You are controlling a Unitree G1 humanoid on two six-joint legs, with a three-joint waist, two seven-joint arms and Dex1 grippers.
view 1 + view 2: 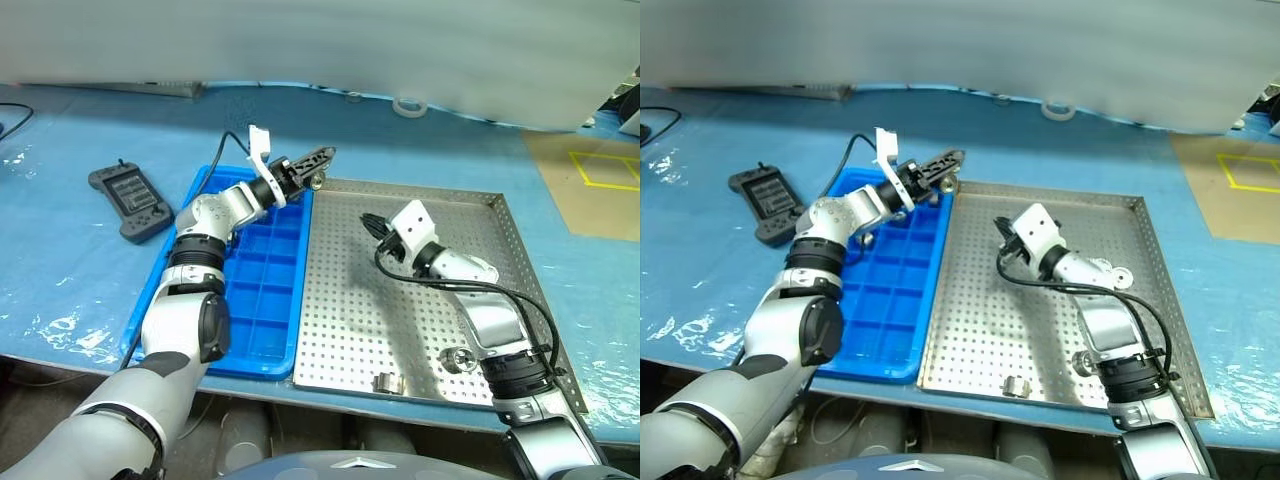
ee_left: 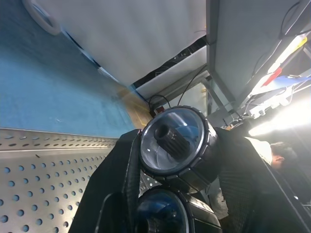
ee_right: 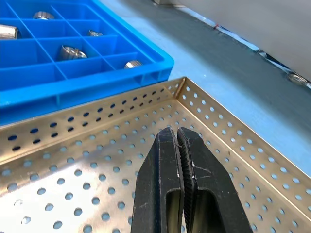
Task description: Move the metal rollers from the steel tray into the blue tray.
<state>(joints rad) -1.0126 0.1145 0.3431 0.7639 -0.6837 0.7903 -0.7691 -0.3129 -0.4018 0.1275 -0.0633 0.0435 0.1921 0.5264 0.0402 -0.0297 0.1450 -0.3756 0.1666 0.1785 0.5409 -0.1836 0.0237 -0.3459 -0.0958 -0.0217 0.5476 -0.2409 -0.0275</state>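
Note:
My left gripper (image 1: 320, 160) hangs over the far end of the blue tray (image 1: 255, 300), by the steel tray's (image 1: 400, 300) far-left corner. It is shut on a shiny metal roller (image 2: 175, 145); a second roller (image 2: 160, 213) shows just below it between the same black fingers (image 2: 119, 170). My right gripper (image 3: 177, 138) is shut with nothing in it, low over the steel tray's perforated floor, left of its middle. Two rollers (image 1: 459, 359) (image 1: 387, 382) lie near the steel tray's front edge. Several rollers (image 3: 73, 51) sit in the blue tray's compartments.
A dark grey handheld controller (image 1: 130, 200) lies on the blue table cover left of the blue tray. A white tape ring (image 1: 408, 105) sits at the back. A brown mat with yellow lines (image 1: 600, 180) is at the far right.

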